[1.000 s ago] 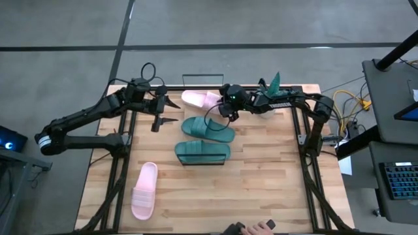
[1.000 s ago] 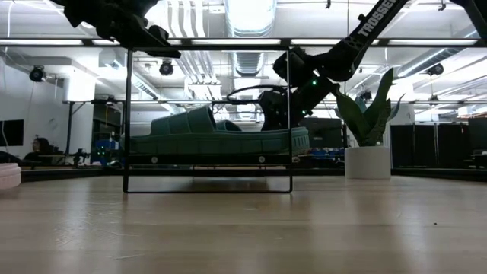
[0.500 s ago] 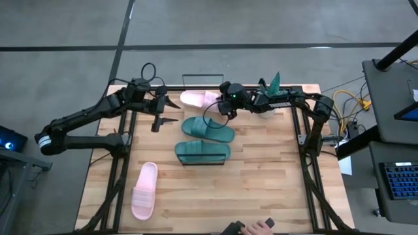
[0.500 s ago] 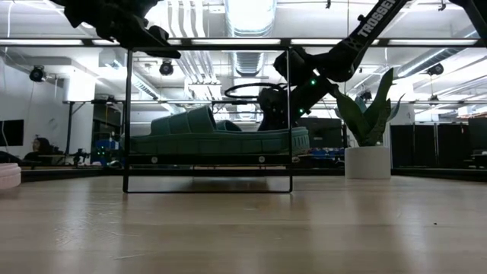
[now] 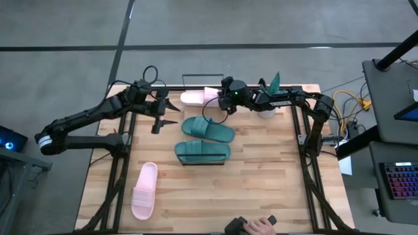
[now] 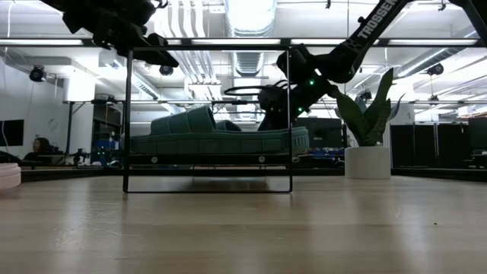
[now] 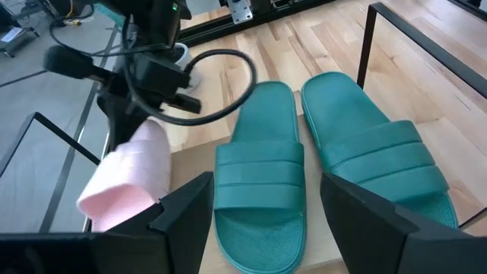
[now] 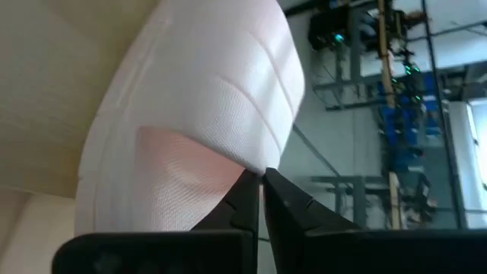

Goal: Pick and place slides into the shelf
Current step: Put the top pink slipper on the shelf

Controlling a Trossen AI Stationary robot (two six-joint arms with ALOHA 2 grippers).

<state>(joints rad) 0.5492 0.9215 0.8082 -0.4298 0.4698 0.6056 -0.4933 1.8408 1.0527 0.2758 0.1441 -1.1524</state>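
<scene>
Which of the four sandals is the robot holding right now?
The pale pink slide at the table's far edge, pinched by the right pincer. The other pink slide and both teal slides lie untouched.

Only one text can be read. In the low view, white capital letters "TROSSEN" stand along the dark link of the right arm [image 6: 371, 24], which comes down slanting from the top edge toward the black frame of the shelf [image 6: 207, 120]; the last letter is partly cut by the edge. No other label, number or sign can be read on the slides, on the shelf or in the room behind.
</scene>
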